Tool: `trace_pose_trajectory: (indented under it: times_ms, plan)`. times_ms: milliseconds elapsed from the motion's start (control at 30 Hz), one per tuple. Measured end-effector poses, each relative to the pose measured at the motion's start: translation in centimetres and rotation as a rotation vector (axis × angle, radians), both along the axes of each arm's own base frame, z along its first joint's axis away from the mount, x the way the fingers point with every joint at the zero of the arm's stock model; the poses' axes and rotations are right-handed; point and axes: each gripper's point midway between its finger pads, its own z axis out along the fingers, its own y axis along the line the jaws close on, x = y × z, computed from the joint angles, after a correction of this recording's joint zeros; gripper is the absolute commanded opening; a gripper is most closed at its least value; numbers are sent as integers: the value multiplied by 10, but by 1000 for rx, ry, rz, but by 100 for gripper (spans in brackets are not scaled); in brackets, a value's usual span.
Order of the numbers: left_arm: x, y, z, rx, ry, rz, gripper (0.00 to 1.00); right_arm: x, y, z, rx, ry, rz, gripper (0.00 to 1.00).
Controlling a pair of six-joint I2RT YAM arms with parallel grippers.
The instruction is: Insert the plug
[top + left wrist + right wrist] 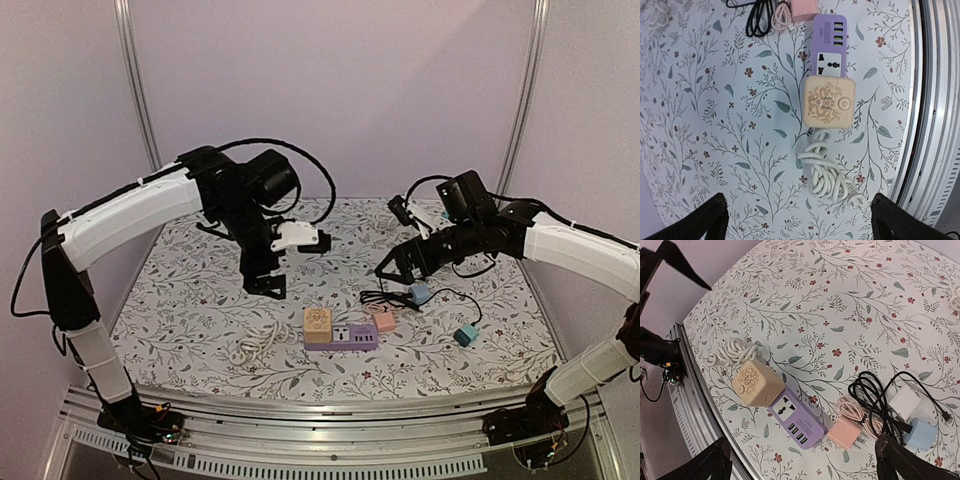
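**Operator:** Report the state of both end effectors.

**Technician:** The left gripper (pixel 266 285) hangs above the table (pixel 200 290) with its jaws spread fully wide and nothing between them. The right gripper (pixel 392 268) is likewise spread fully wide and empty, hovering over the loose chargers well apart from the strip.

**Operator:** Locate the task item.

**Technician:** The beige cube plug (pixel 829 101) sits on one end of the purple power strip (pixel 830 30), covering that end. The universal socket just beside it and the USB ports beyond are exposed. A coiled white cord (pixel 825 175) lies against the cube's free side, its pins (pixel 856 201) resting on the cloth. Which unit the cord belongs to cannot be told.

**Operator:** Which step is in hand?

**Technician:** Judged from the layout, insertion looks done or nearly done, with the cube released. Whether its pins are fully home cannot be seen from above.

**Operator:** Requirement for the next move?

**Technician:** Verify seating. If the cube stands proud, press straight down on its top face while the strip is braced. If another plug is intended, the pink charger (pixel 844 432) lies nearest the strip's USB end. The right arm would need to grasp its body clear of the black cable (pixel 875 390).
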Motion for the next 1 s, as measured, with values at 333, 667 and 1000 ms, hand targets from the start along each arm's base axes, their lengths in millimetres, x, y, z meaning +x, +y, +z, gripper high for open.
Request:
trace_pose_trajectory:
  times_ms: [333, 667, 1000]
  plan:
    - [43, 147, 15, -81, 30, 402, 99, -82, 75, -75, -205, -286, 697, 99]
    - [20, 197, 12, -187, 21, 573, 99, -58, 73, -168, -464, -294, 848, 99]
    - [16, 210, -7, -215, 53, 663, 98, -32, 71, -186, -514, -246, 786, 39]
